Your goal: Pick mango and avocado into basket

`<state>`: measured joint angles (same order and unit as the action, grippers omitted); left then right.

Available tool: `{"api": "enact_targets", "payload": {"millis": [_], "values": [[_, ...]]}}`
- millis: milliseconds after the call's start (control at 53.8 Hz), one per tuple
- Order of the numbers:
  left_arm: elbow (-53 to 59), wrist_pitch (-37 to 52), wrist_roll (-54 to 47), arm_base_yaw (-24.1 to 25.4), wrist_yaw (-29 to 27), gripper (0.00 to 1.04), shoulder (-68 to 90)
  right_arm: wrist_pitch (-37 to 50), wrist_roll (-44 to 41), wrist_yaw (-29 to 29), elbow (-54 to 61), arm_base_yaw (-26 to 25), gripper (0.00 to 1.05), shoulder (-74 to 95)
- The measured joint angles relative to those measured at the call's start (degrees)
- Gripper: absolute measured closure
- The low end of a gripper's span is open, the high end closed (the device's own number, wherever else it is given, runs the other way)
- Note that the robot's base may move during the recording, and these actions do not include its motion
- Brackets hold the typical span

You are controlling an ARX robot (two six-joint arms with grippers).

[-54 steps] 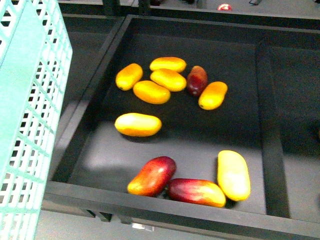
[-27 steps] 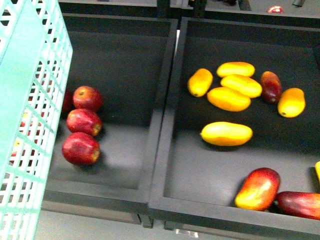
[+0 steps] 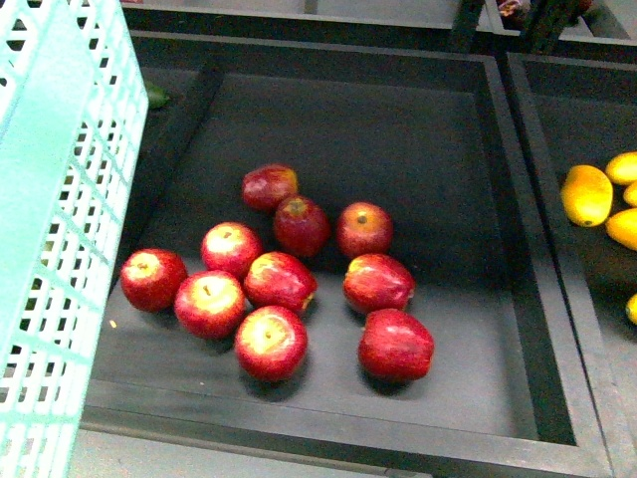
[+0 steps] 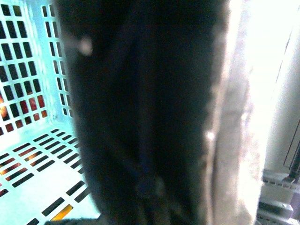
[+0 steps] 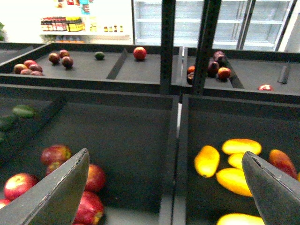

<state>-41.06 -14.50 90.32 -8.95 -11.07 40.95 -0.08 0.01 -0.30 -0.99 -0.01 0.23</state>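
right tool [image 5: 164, 157] wide open and empty; left tool's state cannot be told behind a dark blur; yellow-orange oblong mango [image 3: 586, 194] lies in the black bin [image 3: 572, 119] at right, dark green avocado [image 3: 157, 97] just beside the light teal slotted plastic basket [image 3: 60, 199] at left.

No text, number or brand can be read anywhere. In the right wrist view, at about 11 o'clock in the far background, a lit shelf [image 5: 70, 33] carries rows of bottles [image 5: 60, 23] with coloured labels, and small coloured signs [image 5: 77, 3] stand above them, but all are too small and washed out to make out. The crates, the fruit and the basket bear no visible lettering or stickers. The left wrist view is blurred and shows no writing.
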Motion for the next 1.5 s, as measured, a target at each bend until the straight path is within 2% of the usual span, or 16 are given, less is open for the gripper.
{"api": "enact_targets", "payload": {"millis": [111,186,241,279,316,427,539,761,1133,1337,1504], "values": [[0.0,0.0,-1.01,0.31,-2.05,0.91,-0.22,0.0,0.0,-0.11,0.0,0.0,0.09,0.0],[0.0,0.0,-1.03,0.28,-1.03,0.91,-0.22,0.0,0.0,0.09,0.0,0.0,0.09,-0.02],[-2.01,-5.25,-2.93,0.79,3.69,0.91,1.31,0.0,0.0,0.15,0.0,0.0,0.09,0.0],[-5.73,-13.42,-10.78,0.98,9.73,0.91,4.04,0.0,0.0,0.2,0.0,0.0,0.09,-0.02],[-7.13,-16.46,-17.44,0.74,11.76,0.91,5.88,0.0,0.0,0.2,0.0,0.0,0.09,-0.02],[-8.02,-14.84,-24.61,-0.39,12.48,0.91,10.91,0.0,0.0,0.26,0.0,0.0,0.09,-0.02],[-9.9,-11.47,-26.49,-1.77,10.82,0.91,15.93,0.0,0.0,0.31,0.0,0.0,0.09,0.0],[-18.43,-5.99,-28.46,-8.15,11.52,0.91,28.41,0.0,0.0,0.28,0.0,0.0,0.09,0.0],[-34.1,-6.16,-34.91,-22.95,12.9,0.91,48.33,0.0,0.0,0.28,0.0,0.0,0.09,0.0],[-38.64,-4.2,-35.04,-28.22,15.91,0.91,53.02,0.0,0.0,0.31,0.0,0.0,0.09,0.0],[-38.84,-3.28,-35.21,-30.69,17.7,0.91,53.22,0.0,0.0,0.28,0.0,0.0,0.09,0.0]]}}
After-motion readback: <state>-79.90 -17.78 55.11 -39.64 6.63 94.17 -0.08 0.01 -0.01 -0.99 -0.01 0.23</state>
